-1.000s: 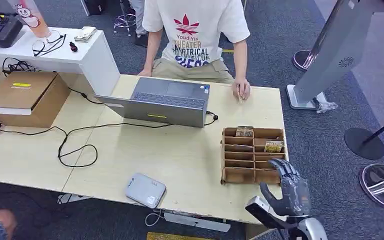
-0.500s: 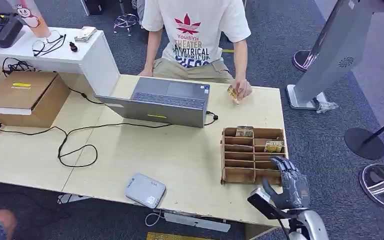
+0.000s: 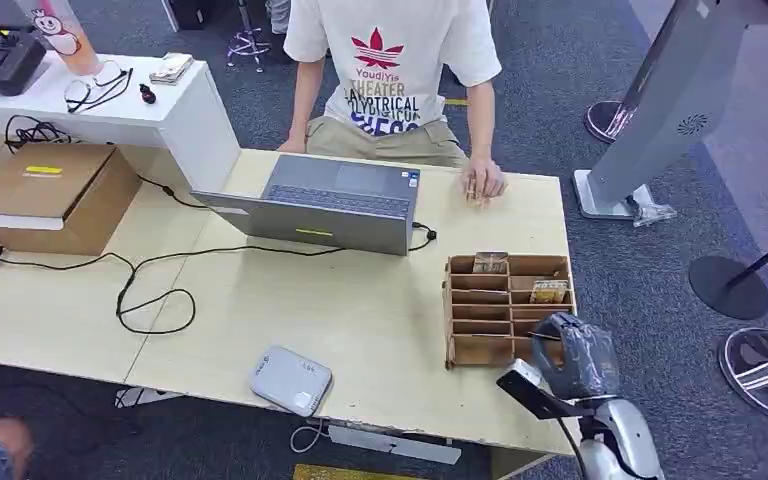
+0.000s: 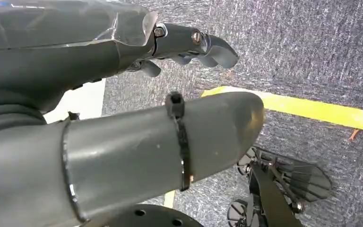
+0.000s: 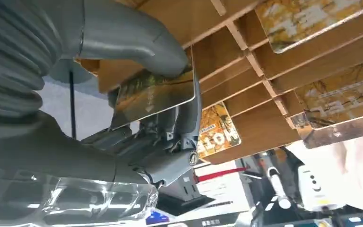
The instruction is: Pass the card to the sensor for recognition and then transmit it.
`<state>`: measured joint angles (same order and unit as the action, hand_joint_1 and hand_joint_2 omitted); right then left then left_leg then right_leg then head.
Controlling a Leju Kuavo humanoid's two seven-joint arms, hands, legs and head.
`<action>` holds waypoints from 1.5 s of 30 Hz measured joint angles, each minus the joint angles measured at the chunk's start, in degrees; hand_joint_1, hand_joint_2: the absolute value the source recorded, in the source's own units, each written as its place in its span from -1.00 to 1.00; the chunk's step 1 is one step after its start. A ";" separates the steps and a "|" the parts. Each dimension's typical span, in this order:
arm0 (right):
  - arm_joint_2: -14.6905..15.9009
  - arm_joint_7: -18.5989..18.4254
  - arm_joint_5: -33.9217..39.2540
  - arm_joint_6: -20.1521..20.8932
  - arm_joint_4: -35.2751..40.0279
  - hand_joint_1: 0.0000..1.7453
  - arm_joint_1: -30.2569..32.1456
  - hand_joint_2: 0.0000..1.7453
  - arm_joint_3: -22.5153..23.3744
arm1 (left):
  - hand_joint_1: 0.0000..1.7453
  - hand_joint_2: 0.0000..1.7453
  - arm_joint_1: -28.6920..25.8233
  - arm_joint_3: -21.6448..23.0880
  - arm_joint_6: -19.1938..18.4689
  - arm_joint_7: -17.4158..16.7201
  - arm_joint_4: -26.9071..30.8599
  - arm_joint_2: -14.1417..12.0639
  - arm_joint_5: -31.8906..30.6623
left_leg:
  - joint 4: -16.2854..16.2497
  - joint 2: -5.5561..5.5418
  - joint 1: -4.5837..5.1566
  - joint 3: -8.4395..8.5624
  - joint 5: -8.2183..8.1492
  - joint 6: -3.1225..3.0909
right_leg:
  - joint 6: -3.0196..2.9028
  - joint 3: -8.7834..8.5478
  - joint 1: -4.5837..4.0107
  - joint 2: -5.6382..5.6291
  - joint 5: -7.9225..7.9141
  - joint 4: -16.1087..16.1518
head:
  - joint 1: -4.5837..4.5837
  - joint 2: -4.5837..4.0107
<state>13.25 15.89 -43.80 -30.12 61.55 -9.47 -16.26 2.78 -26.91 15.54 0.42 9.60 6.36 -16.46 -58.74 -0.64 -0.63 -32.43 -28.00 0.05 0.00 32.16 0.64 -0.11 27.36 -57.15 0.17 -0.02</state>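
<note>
One card (image 5: 153, 97) pinched between thumb and fingers of the right hand (image 3: 572, 357) at the wooden rack's (image 3: 507, 310) near corner, left hand (image 4: 123, 94) hanging, fingers apart, holding nothing

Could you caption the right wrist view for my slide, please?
Right hand pinches a card beside the wooden card rack.
</note>
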 joint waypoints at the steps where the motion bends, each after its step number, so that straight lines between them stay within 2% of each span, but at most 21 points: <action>1: 0.00 0.15 0.35 -0.04 -0.35 0.62 -0.28 1.00 -0.04 | -1.00 -1.00 0.00 0.00 0.05 0.00 0.00 0.00 -0.02 | 0.00 0.00 0.00 0.00 0.00 0.00 | 0.00 0.00 0.00 0.00 0.00 0.00 | 0.00 0.00; 7: 0.02 0.63 1.34 -0.24 -1.38 0.68 -1.02 1.00 -0.09 | -1.00 -1.00 0.00 0.00 0.05 0.00 0.00 0.00 -0.17 | 0.00 0.00 0.00 0.01 0.00 0.01 | 0.00 0.00 -0.01 0.00 0.00 0.00 | 0.00 0.00; 15: 0.48 1.01 1.84 -0.22 -1.38 0.86 -1.21 1.00 -0.33 | -1.00 -1.00 -0.34 0.00 -0.13 0.13 0.00 -0.02 -0.18 | 0.00 0.00 0.00 0.00 0.00 0.01 | 0.00 0.00 0.00 0.00 0.00 0.00 | -0.02 0.00; 17: 0.48 1.01 1.97 -0.02 -1.14 0.84 -1.52 1.00 -0.44 | -1.00 -1.00 -0.38 0.00 -0.13 -0.02 0.00 -0.02 -0.17 | 0.00 0.00 0.00 0.00 0.00 0.01 | 0.00 0.00 0.00 0.00 0.00 0.00 | 0.00 0.00; 18: 0.48 0.98 2.34 0.24 -0.92 0.94 -1.72 1.00 -0.52 | -1.00 -1.00 -0.37 0.00 -0.19 -0.24 0.00 -0.02 -0.17 | 0.00 0.00 0.00 0.00 0.00 0.01 | 0.00 0.00 0.00 0.00 0.00 0.00 | 0.00 0.00; 20: 0.48 1.03 2.85 0.99 -0.64 0.98 -2.23 1.00 -0.59 | -1.00 -1.00 -0.41 0.00 -0.28 -0.33 0.00 -0.04 -0.13 | 0.00 0.00 0.00 -0.01 0.00 0.01 | 0.00 0.00 0.00 0.00 0.00 0.00 | 0.00 0.00; 26: 0.66 2.30 3.81 3.21 0.87 1.00 -3.88 1.00 -1.05 | -1.00 -1.00 -0.68 0.00 -1.29 -0.02 0.00 -0.24 0.11 | 0.00 0.00 -0.01 0.00 0.01 0.01 | 0.00 0.01 -0.01 0.00 -0.01 -0.02 | 0.00 0.00; 39: 3.32 3.69 5.46 5.20 6.15 1.00 -7.31 1.00 -2.78 | -1.00 -1.00 -0.85 0.00 -2.31 -0.15 0.00 -0.90 0.00 | 0.00 -0.01 0.00 -0.02 0.01 0.01 | 0.00 0.00 0.00 0.00 -0.01 -0.03 | 0.00 0.00; 45: 4.59 4.94 8.24 7.61 7.71 1.00 -11.47 1.00 -3.98 | -1.00 -1.00 -0.92 -0.02 -2.71 -0.20 0.00 -1.20 -0.02 | 0.00 0.00 0.00 0.01 0.02 0.01 | -0.01 0.01 -0.01 0.00 -0.02 -0.03 | 0.00 0.00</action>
<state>17.84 20.83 -35.56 -22.51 69.27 -20.94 -20.24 1.86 -26.93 12.83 0.22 9.60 5.16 -16.48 -58.74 -0.64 -0.63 -32.43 -27.98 0.06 0.00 32.17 0.64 -0.11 27.34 -57.18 0.18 -0.02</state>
